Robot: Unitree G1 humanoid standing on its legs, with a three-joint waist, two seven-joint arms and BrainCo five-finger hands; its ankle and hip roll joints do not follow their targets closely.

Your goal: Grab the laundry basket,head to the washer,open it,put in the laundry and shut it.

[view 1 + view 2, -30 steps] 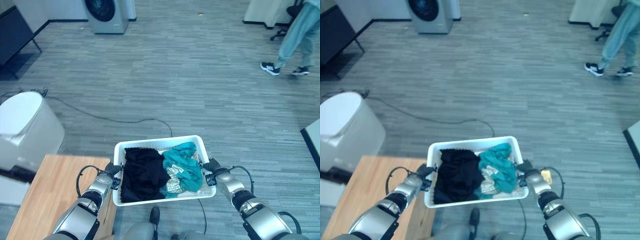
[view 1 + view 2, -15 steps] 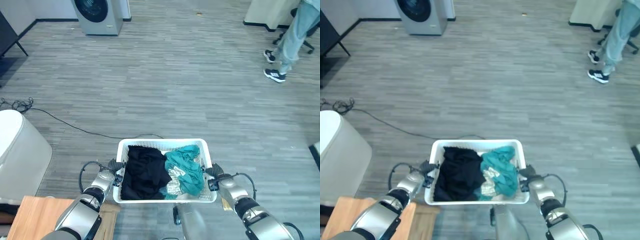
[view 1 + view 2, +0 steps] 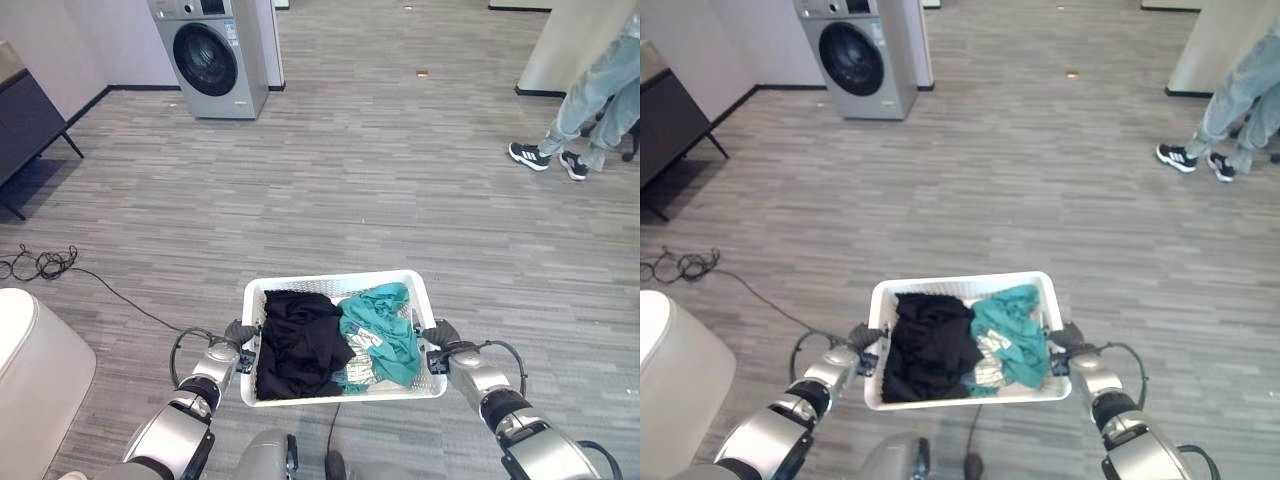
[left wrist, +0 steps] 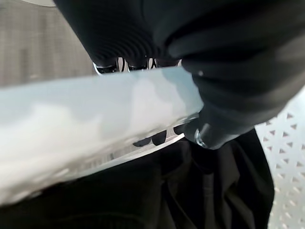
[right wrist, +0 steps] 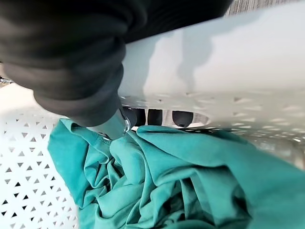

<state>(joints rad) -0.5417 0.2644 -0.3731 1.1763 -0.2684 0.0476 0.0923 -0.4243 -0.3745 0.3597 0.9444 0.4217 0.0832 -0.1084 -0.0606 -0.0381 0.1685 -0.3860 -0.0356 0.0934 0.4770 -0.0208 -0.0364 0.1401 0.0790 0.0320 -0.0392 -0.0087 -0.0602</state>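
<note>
Now the left hand (image 3: 236, 342) and right hand (image 3: 446, 345) each curl over an end rim of the white perforated plastic laundry basket (image 3: 336, 284), black and teal clothes between them.

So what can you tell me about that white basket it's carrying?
The basket is a white rectangular tub that looks like plastic, its walls pierced with small holes. It is held level above the grey floor, in front of the robot. The left hand grips its left rim and the right hand its right rim, fingers curled over the edge. Inside lie black clothes on the left, teal clothes on the right, and a pale patterned piece between.
</note>
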